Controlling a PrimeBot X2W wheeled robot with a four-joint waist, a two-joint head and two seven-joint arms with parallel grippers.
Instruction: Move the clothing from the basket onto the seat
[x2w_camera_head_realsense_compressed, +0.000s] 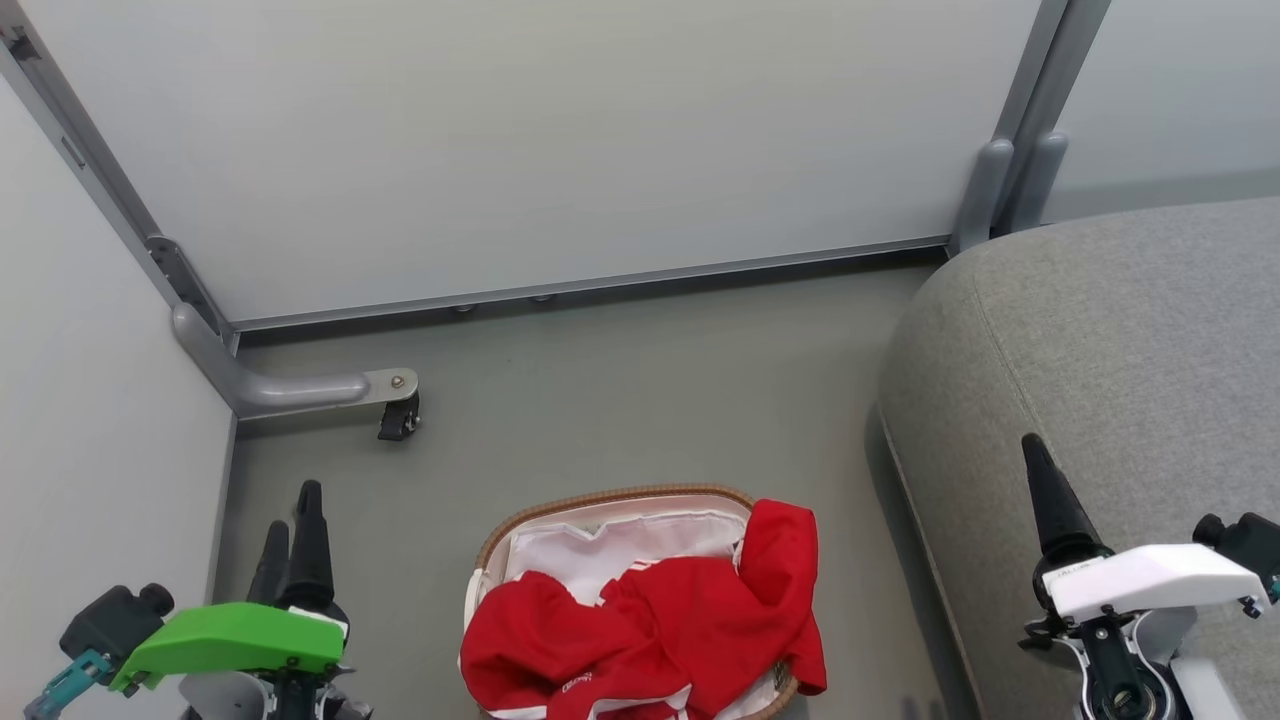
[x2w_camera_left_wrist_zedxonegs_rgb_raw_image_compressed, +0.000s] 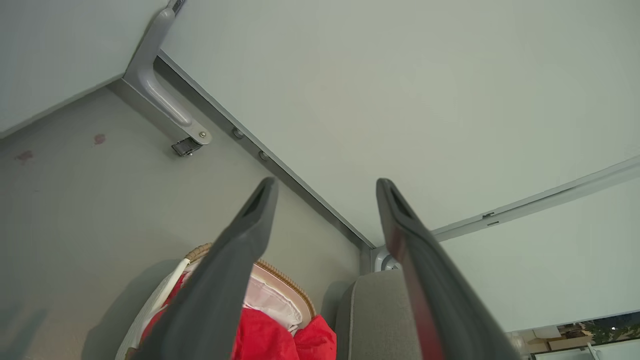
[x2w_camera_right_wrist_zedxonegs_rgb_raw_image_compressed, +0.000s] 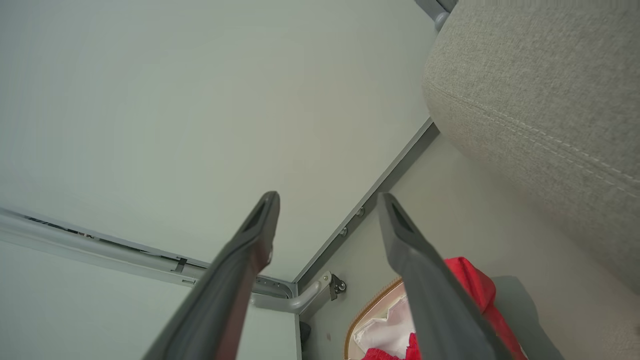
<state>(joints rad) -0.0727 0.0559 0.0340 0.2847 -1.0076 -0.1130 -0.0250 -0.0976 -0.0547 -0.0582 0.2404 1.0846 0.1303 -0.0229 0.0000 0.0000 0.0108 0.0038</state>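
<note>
The red clothing (x2w_camera_head_realsense_compressed: 660, 625) lies heaped in the basket (x2w_camera_head_realsense_compressed: 610, 497) on the floor, low in the middle of the head view, one fold draped over the right rim. The white liner shows behind it. The grey seat (x2w_camera_head_realsense_compressed: 1110, 350) rises to the right. My left gripper (x2w_camera_head_realsense_compressed: 292, 520) stands open at the lower left, left of the basket, nothing between its fingers. My right gripper (x2w_camera_head_realsense_compressed: 1040, 470) is over the seat's front at the lower right. In the left wrist view my left gripper (x2w_camera_left_wrist_zedxonegs_rgb_raw_image_compressed: 325, 187) is open to the left of the clothing (x2w_camera_left_wrist_zedxonegs_rgb_raw_image_compressed: 270, 337). In the right wrist view my right gripper (x2w_camera_right_wrist_zedxonegs_rgb_raw_image_compressed: 327, 200) is open, empty.
Pale partition walls (x2w_camera_head_realsense_compressed: 540, 140) close off the back and left. A grey partition foot with a black caster (x2w_camera_head_realsense_compressed: 398, 418) juts onto the floor behind the left gripper. Bare grey floor (x2w_camera_head_realsense_compressed: 640, 390) lies between the basket and the back wall.
</note>
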